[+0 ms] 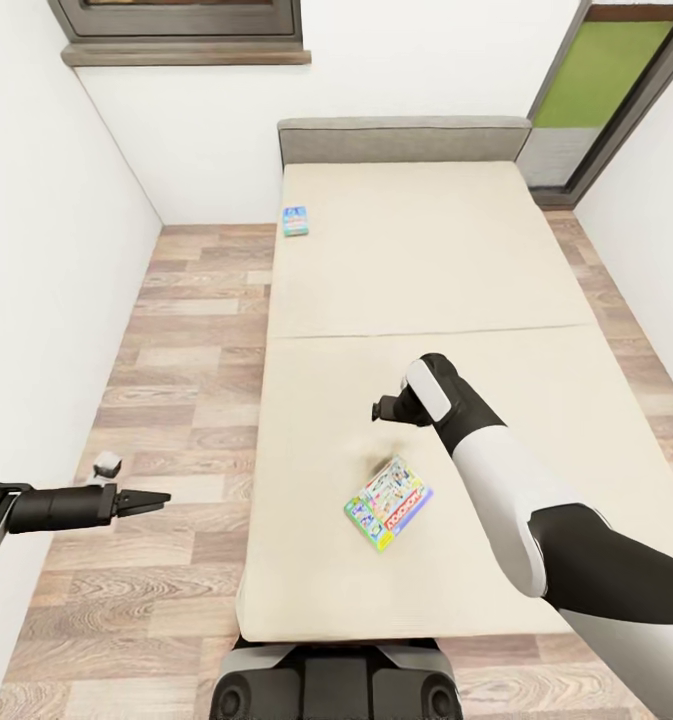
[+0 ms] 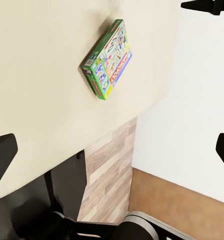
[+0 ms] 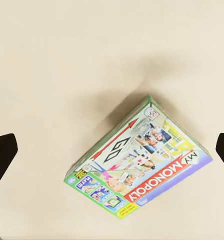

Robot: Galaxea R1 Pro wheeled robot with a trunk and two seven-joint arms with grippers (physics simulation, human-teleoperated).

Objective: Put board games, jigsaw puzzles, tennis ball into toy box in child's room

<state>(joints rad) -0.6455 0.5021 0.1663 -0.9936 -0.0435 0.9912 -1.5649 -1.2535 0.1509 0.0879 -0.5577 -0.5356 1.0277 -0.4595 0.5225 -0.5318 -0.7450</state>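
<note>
While the robot stands at the foot of the bed [image 1: 416, 250], its right gripper [image 1: 384, 409] hangs above the beige mattress, jaws spread wide with nothing between them. Below it and a little nearer the robot, the Monopoly box [image 1: 388, 504] lies flat on the mattress, turned at an angle and apart from the claw. A small blue game box [image 1: 295, 220] rests far up the bed near its left edge. Out over the wood-plank floor [image 1: 176, 400], the left gripper [image 1: 146, 500] holds nothing, its 2 fingers standing apart.
</note>
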